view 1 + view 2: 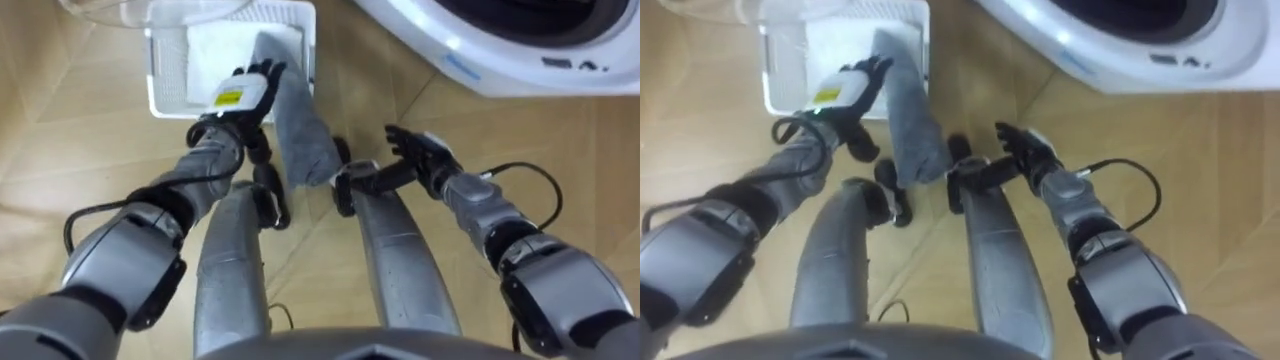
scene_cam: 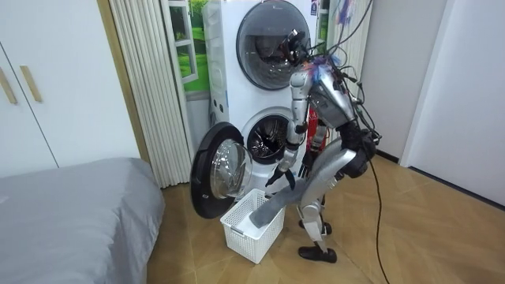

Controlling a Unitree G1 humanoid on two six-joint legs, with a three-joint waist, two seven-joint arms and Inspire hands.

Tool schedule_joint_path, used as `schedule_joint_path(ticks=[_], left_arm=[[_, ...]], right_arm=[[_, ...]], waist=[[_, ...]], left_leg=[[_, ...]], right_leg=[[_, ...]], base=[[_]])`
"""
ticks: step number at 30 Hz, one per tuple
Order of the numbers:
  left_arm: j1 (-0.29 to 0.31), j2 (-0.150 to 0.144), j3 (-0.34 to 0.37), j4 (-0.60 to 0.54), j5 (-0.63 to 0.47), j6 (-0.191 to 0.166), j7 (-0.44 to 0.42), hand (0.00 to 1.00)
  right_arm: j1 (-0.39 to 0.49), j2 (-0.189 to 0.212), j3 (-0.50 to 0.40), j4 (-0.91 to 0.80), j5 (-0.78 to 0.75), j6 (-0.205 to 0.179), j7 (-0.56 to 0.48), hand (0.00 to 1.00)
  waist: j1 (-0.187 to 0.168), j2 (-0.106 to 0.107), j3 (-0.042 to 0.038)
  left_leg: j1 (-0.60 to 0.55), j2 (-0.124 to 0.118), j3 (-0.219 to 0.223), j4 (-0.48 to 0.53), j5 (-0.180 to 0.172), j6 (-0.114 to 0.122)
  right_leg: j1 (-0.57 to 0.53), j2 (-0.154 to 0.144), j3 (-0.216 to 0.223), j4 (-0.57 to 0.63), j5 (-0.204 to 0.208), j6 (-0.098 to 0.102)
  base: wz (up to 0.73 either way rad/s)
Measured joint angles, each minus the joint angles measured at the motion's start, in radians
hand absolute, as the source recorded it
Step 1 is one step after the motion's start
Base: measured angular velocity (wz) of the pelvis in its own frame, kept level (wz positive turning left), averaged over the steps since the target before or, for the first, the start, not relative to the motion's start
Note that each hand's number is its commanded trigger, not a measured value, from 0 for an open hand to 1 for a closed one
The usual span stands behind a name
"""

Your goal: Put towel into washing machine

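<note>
I have the robot standing bent forward in front of the white front-loading washing machine (image 1: 480, 60). The machine's round glass door (image 2: 217, 170) is swung open toward the room view's left. A white slatted plastic laundry basket (image 1: 165, 75) sits on the wooden floor (image 1: 80, 150), at the robot's feet and just below the open door.

The long grey towel (image 1: 300, 130) is not in the drum. One end lies inside the basket. The rest runs out over the rim nearest the robot as a slanted strip. Its wider end shows between the robot's knees in the eye views. In the room view the strip rises from the basket toward the robot's lowered arms.

My left hand (image 1: 240, 95) reaches down to the basket's near rim with its back toward the camera. Its tip rests against the towel's left edge, close to where the cloth leaves the basket. The hand is open and does not grip the cloth.

My right hand (image 1: 425, 158) hangs off to the towel's right, beyond the right knee and apart from the cloth. It is spread wide and holds nothing.

Something white (image 1: 215, 50) lies in the basket beside the towel. I cannot make out what it is.
</note>
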Motion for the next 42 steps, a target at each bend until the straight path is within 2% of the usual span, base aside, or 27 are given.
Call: schedule_joint_path(ticks=[4,7,13,15,16,17,24,27,35,38,42], left_arm=[[-0.026,-0.005,-0.062,-0.026,0.040,-0.001,0.019,0.00],[-0.053,-0.013,-0.166,-0.026,0.044,-0.002,0.024,0.00],[-0.056,-0.022,-0.250,-0.031,0.043,-0.001,0.022,0.00],[-0.058,-0.027,-0.269,-0.037,0.041,-0.001,0.013,0.36],[-0.066,-0.027,-0.276,-0.040,0.043,-0.001,-0.001,0.97],[-0.069,-0.027,-0.278,-0.042,0.042,-0.001,-0.005,1.00],[-0.098,-0.026,-0.365,-0.046,0.033,0.003,-0.111,1.00],[-0.106,-0.016,-0.364,-0.046,0.032,0.010,-0.162,1.00],[-0.124,-0.016,-0.365,-0.043,0.022,0.043,-0.270,1.00],[-0.123,-0.013,-0.374,-0.043,-0.008,0.050,-0.299,1.00],[-0.106,-0.013,-0.385,-0.042,-0.010,0.050,-0.331,1.00]], right_arm=[[-0.018,-0.004,0.002,-0.030,0.025,-0.013,-0.001,0.00],[-0.047,-0.004,0.036,-0.056,0.070,-0.014,0.000,0.00],[-0.071,-0.003,0.079,-0.078,0.117,-0.026,-0.002,0.00],[-0.084,0.003,0.092,-0.079,0.133,-0.026,-0.002,0.00],[-0.090,0.004,0.104,-0.079,0.147,-0.027,-0.001,0.00],[-0.092,0.006,0.109,-0.079,0.151,-0.027,-0.001,0.00],[-0.116,0.041,0.140,-0.090,0.146,-0.045,-0.006,0.00],[-0.123,0.046,0.139,-0.091,0.140,-0.048,-0.012,0.00],[-0.121,0.049,0.177,-0.088,0.156,-0.048,-0.012,0.00],[-0.116,0.049,0.207,-0.083,0.191,-0.048,-0.012,0.00],[-0.103,0.049,0.236,-0.079,0.193,-0.048,-0.010,0.00]], waist=[[0.000,0.001,-0.0009],[-0.003,0.001,-0.0012],[-0.004,0.001,-0.0016],[-0.005,0.000,-0.0024],[-0.005,0.000,-0.0024],[-0.006,-0.001,-0.0025],[-0.064,-0.007,-0.0056],[-0.080,-0.008,-0.0061],[-0.102,-0.010,-0.0070],[-0.103,-0.019,-0.0124],[-0.104,-0.025,-0.0136]], left_leg=[[-0.067,0.000,0.009,0.046,-0.015,0.002],[-0.115,0.003,0.017,0.077,-0.023,0.007],[-0.151,0.018,0.021,0.116,-0.033,0.012],[-0.160,0.017,0.020,0.122,-0.034,0.013],[-0.167,0.017,0.020,0.126,-0.034,0.013],[-0.170,0.017,0.020,0.127,-0.034,0.013],[-0.185,0.017,0.017,0.127,-0.033,0.013],[-0.186,0.017,0.017,0.128,-0.035,0.016],[-0.187,0.016,0.017,0.134,-0.040,0.024],[-0.180,0.015,0.017,0.131,-0.040,0.024],[-0.123,0.015,0.018,0.110,-0.040,0.024]], right_leg=[[-0.075,0.006,0.010,0.044,-0.004,0.002],[-0.128,0.006,0.017,0.079,-0.009,0.003],[-0.163,0.012,0.015,0.108,-0.013,0.004],[-0.172,0.012,0.016,0.116,-0.013,0.004],[-0.179,0.012,0.016,0.120,-0.013,0.004],[-0.181,0.012,0.016,0.121,-0.012,0.004],[-0.195,0.003,0.009,0.124,-0.016,0.004],[-0.195,0.002,0.009,0.123,-0.017,0.006],[-0.193,0.000,0.010,0.123,-0.020,0.011],[-0.186,0.001,0.010,0.121,-0.020,0.012],[-0.128,0.001,0.010,0.099,-0.020,0.012]], base=[[-0.11],[-0.02],[-0.03],[0.00],[0.00],[0.00],[0.03],[0.00],[0.00],[0.00],[0.00]])
